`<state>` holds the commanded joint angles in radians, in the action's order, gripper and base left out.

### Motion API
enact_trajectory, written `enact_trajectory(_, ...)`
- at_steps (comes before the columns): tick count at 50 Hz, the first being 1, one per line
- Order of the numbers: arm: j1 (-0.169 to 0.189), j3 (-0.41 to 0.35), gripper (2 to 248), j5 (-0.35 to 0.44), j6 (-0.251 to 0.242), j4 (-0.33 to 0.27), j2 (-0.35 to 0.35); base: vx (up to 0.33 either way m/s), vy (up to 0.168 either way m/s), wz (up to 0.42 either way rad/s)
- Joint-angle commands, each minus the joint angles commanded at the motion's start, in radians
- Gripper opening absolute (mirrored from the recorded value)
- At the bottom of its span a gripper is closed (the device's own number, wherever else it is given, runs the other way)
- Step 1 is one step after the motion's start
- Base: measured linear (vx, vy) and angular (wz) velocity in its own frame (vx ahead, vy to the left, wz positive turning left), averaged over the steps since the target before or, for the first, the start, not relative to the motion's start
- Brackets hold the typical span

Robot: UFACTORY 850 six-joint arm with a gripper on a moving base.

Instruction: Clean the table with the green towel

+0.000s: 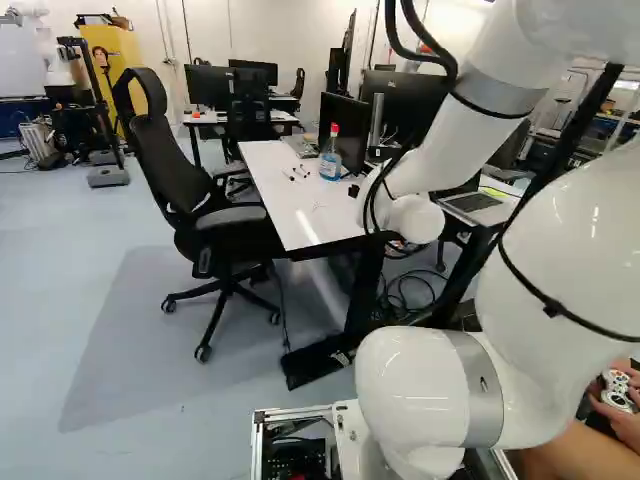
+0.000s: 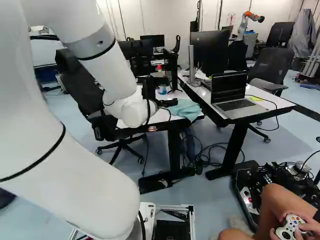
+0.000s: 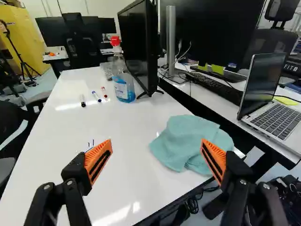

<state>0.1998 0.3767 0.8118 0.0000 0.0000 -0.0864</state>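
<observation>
The claw [image 2: 161, 101] stands wide, its 2 orange pads [image 3: 100, 160] well apart with nothing gripped between them; the green towel [image 3: 188, 141] lies crumpled on the white desk [image 3: 134, 165], by the corner nearest the 2nd desk [image 3: 225, 104]; in the wrist view it is ahead of the claw, toward the side of 1 finger, whose pad overlaps its outline; whether they touch, I cannot tell.

Farther along the towel's desk stands a clear bottle [image 3: 123, 87] with a red cap and blue liquid, upright just beside a black monitor [image 3: 138, 44]; 3 markers [image 3: 96, 96] lie near the bottle, apart from each other; a few short, thin marks [image 3: 89, 144] show on the desktop near the other finger, partly hidden by it; an open laptop [image 3: 277, 117] sits on the 2nd desk; a black chair [image 1: 215, 220] stands beside the towel's desk in the left base view.
</observation>
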Motion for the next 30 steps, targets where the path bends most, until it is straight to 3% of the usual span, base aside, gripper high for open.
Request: enact_trajectory(30, 0.062, 0.153, 247, -0.082, 0.000, 0.000, 0.152, 0.000, 0.000, 0.000)
